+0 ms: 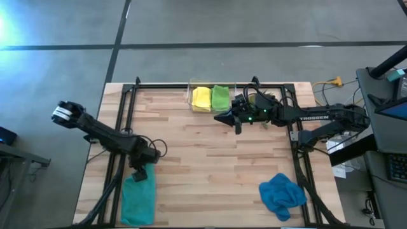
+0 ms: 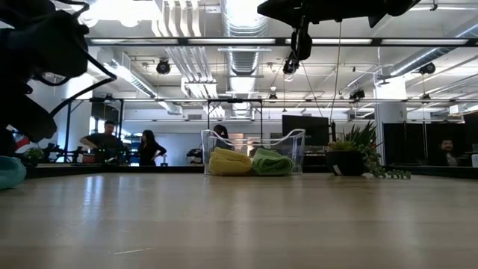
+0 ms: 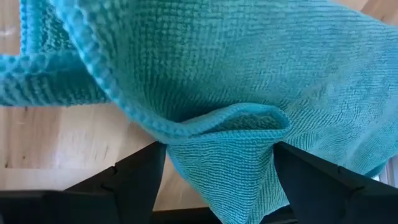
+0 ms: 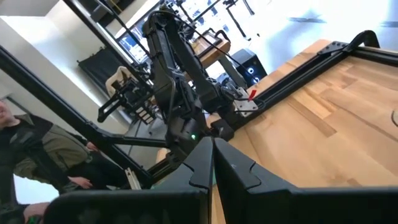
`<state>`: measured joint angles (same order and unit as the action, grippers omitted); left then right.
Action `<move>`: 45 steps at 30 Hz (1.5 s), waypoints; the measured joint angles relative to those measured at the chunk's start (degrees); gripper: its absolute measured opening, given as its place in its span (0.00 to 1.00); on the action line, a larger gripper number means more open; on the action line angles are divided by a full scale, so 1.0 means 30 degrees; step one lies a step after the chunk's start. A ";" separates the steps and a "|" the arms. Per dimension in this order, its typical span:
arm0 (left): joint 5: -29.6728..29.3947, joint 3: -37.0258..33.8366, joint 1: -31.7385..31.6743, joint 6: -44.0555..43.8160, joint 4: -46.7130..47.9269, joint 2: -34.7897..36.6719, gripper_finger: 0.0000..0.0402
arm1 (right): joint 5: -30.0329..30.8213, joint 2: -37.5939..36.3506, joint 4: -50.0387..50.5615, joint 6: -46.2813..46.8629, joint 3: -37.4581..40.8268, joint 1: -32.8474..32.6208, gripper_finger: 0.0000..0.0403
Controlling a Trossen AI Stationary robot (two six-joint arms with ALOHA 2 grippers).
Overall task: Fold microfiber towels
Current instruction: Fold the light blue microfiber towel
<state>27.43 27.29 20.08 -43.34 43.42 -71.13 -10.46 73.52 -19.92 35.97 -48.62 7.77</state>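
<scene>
A teal towel [image 1: 138, 197] lies rumpled at the table's near left corner, seen close up as a teal towel [image 3: 249, 68] in the left wrist view. My left gripper [image 1: 138, 173] points steeply down at its far edge, open, with a raised fold [image 3: 230, 124] between its fingers. A blue towel [image 1: 282, 194] lies crumpled at the near right. Folded yellow [image 1: 202, 97] and lime green [image 1: 220, 97] towels sit in a clear bin [image 2: 297, 149] at the far edge. My right gripper [image 1: 222, 117] hangs level and high beside the bin, shut and holding nothing. My left gripper comes at the teal towel from above, slanting down, its open fingers [image 3: 134, 180] on either side of a raised fold at the towel's edge. The cloth fills the gap and leaves the fingertips in view. Whether the fingers press on it, I cannot tell. The towel lies on the table.
A small potted plant [image 2: 358, 155] stands right of the bin at the far edge. A black metal frame [image 1: 127, 108] borders the wooden table. People [image 2: 108, 142] sit in the room beyond. Bare wood lies across the table's middle [image 1: 210, 165].
</scene>
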 joint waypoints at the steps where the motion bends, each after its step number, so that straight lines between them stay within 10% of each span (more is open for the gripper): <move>1: 0.0053 0.0008 -0.0034 0.0070 0.0035 -0.0407 0.71 | 0.0000 0.0000 0.0000 0.0000 0.0000 0.0000 0.02; 19: -0.0158 0.0747 -0.0426 0.1444 0.0011 -0.2200 0.55 | -0.0146 -0.0007 0.0000 0.0885 0.0000 -0.0007 0.02; 33: -0.1274 0.3928 -0.0452 -0.1777 0.2033 0.0943 0.02 | 0.0011 -0.0007 -0.0007 -0.0362 0.0000 0.0044 0.02; 45: -1.2577 0.7942 -0.1379 -0.2585 -0.2020 0.4407 0.00 | 0.0503 0.1463 -0.0714 -0.0951 0.0000 0.0918 0.02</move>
<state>-10.30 51.11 15.94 -51.09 37.36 -57.91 -8.95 77.91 -22.06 33.11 -48.62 10.52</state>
